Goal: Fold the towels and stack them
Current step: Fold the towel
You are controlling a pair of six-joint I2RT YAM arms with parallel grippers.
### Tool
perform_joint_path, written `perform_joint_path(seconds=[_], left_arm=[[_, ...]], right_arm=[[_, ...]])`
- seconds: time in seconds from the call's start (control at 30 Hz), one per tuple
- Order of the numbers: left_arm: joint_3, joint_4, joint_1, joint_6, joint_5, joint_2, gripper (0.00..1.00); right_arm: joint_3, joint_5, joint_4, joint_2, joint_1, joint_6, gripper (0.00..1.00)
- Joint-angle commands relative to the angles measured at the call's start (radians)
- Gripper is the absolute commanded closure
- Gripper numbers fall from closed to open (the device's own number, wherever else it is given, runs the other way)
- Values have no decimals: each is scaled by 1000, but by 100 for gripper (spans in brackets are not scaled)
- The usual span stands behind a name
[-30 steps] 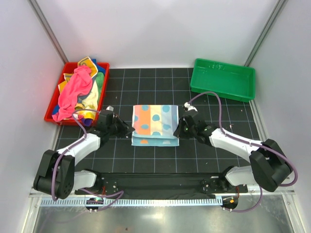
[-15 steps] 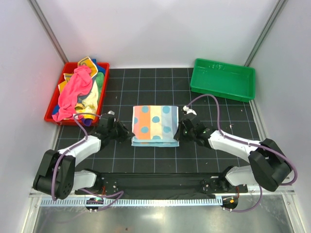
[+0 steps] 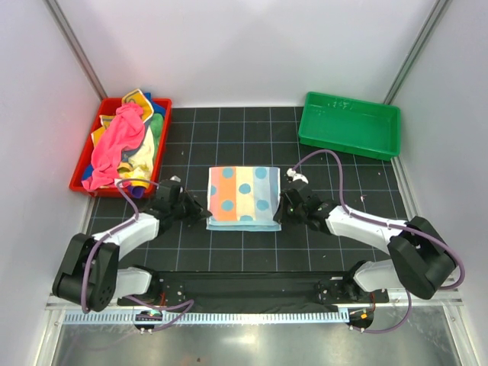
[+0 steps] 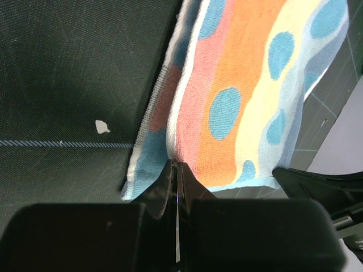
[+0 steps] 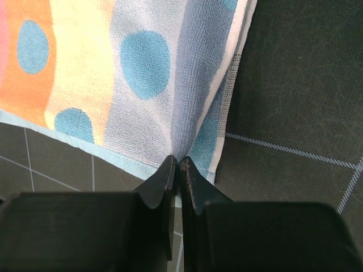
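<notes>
**Both end effectors pinched on the folded towel's near corners**

The patchwork towel (image 3: 244,197) lies folded in the middle of the black gridded tabletop (image 3: 328,164), its orange, yellow and blue dotted stripes facing up.

The left end effector (image 3: 204,214) sits at the towel's 8 o'clock corner. Its fingers are closed together on the top layer's edge, which lifts a little off the layer beneath in the left wrist view. How much cloth sits between the tips is hard to judge there.

The right end effector (image 3: 279,207) sits at the 4 o'clock corner, closed tight on a crease of the blue-grey stripe.

At 10 o'clock from the towel, the red tray (image 3: 80,179) holds a heap of loose towels with a pink towel (image 3: 114,145) draped on top. The green tray (image 3: 349,126) stands at 2 o'clock.
</notes>
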Motion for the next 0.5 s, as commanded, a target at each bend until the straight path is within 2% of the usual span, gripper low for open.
perform_joint_path(seconds=[0.0, 0.17, 0.47], left_arm=[[13, -24, -4, -2, -3, -57, 100], [16, -60, -2, 2, -15, -105, 100], [-27, -31, -4, 6, -16, -59, 99]], right_arm=[[15, 37, -13, -53, 7, 4, 93], [10, 43, -27, -77, 19, 10, 93], [-29, 46, 28, -17, 38, 27, 91]])
